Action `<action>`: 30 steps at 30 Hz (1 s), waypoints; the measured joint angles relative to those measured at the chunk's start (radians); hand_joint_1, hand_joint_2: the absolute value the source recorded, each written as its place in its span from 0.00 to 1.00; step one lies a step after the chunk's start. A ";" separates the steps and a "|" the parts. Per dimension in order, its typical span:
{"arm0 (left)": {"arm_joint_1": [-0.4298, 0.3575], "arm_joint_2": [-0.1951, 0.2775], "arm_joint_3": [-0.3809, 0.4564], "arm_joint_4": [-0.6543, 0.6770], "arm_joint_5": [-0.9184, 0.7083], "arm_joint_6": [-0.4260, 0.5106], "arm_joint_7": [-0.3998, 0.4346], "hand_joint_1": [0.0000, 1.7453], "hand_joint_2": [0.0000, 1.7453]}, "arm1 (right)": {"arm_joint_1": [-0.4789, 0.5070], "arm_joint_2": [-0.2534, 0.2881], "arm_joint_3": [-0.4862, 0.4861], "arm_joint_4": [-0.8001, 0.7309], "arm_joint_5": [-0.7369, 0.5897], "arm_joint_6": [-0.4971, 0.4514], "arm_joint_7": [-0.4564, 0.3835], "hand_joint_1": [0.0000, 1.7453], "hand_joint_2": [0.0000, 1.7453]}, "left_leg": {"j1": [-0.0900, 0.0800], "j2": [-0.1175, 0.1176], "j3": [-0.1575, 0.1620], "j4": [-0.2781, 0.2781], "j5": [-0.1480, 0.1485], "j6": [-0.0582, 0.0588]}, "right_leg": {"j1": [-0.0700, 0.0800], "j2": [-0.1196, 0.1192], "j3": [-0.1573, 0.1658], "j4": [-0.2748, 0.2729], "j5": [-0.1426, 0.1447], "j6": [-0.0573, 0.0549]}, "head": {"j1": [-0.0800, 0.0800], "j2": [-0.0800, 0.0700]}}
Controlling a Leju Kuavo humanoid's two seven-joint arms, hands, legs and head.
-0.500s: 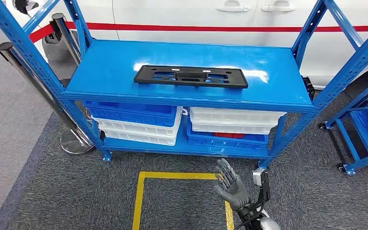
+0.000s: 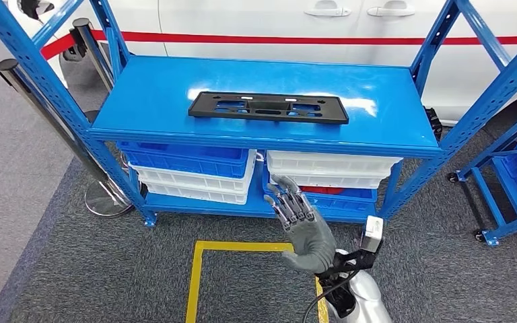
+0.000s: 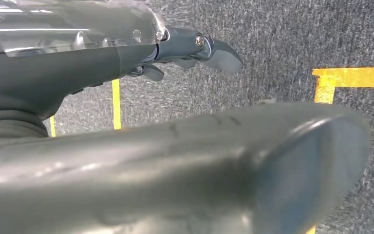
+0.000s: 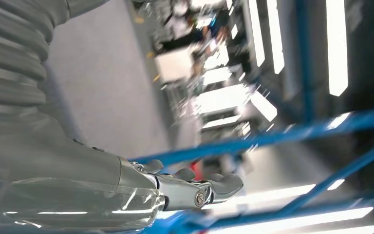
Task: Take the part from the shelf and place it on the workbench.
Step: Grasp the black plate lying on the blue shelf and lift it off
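I see my right hand [image 2: 307, 232] raised in front of the shelf [image 2: 141, 101], fingers [image 2: 289, 205] apart and holding nothing. The part [image 2: 268, 108], a flat black frame, lies on the top board well beyond and above my fingertips, untouched. Just past them sit stacked blue and white bins [image 2: 195, 171]. My left hand [image 3: 195, 48] hangs over grey carpet; its fingers look slightly curled and empty.
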 joint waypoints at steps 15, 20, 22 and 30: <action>-0.043 -0.026 0.138 0.034 -0.203 0.000 -0.031 0.00 0.00 | -0.014 0.012 0.220 -0.338 -0.087 0.211 -0.138 0.00 1.00 | 0.004 0.004 0.008 -0.020 0.017 0.023 | 0.001 -0.003 -0.141 0.247 -0.068 0.007 | 0.002 0.000; -0.052 -0.037 0.161 0.043 -0.257 -0.014 -0.022 0.00 0.00 | 0.001 0.023 0.254 -0.402 -0.088 0.271 -0.167 0.00 1.00 | 0.000 -0.001 0.010 -0.012 0.002 0.000 | 0.010 0.000 -0.042 0.013 0.032 -0.017 | 0.000 0.000; -0.053 -0.038 0.164 0.045 -0.264 -0.014 -0.017 0.00 0.00 | 0.008 0.029 0.260 -0.414 -0.086 0.274 -0.168 0.00 1.00 | 0.002 0.000 0.007 -0.010 -0.001 -0.011 | 0.011 0.001 -0.042 0.005 0.032 -0.026 | 0.000 0.000; -0.053 -0.038 0.176 0.049 -0.271 -0.014 -0.014 0.00 0.00 | 0.009 0.044 0.278 -0.428 -0.077 0.253 -0.173 0.00 1.00 | 0.022 0.008 -0.128 0.249 -0.090 -0.051 | 0.003 -0.008 -0.033 -0.002 0.029 -0.044 | -0.001 0.000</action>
